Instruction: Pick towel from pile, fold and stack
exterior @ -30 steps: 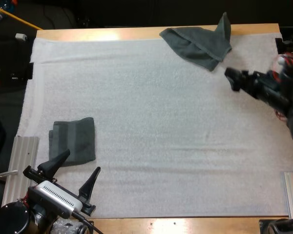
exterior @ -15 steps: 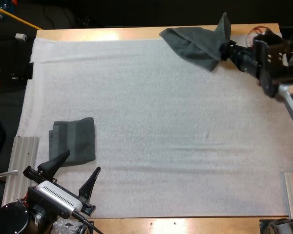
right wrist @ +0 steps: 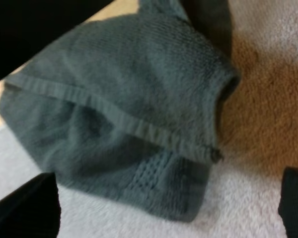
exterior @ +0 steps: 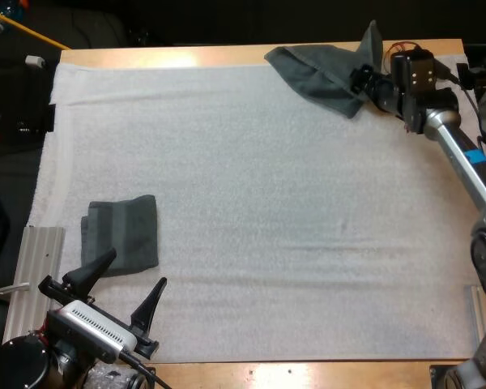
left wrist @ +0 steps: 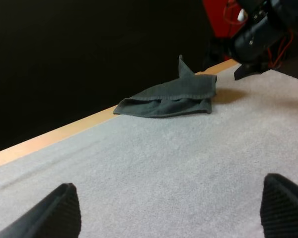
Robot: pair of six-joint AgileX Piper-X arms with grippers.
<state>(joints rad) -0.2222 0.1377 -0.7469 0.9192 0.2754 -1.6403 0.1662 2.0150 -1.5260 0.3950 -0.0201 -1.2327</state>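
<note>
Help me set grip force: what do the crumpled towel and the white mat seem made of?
Crumpled towel: likely soft cotton terry, matte dark grey-green; looped pile, a stitched hem and a woven band show. White mat: perhaps foam or fleece, matte; its fine pebbly grain leaves that open.

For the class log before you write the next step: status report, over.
Left gripper open, near folded towel. Right gripper open at crumpled towel, not gripping yet. Nothing in the way.
</note>
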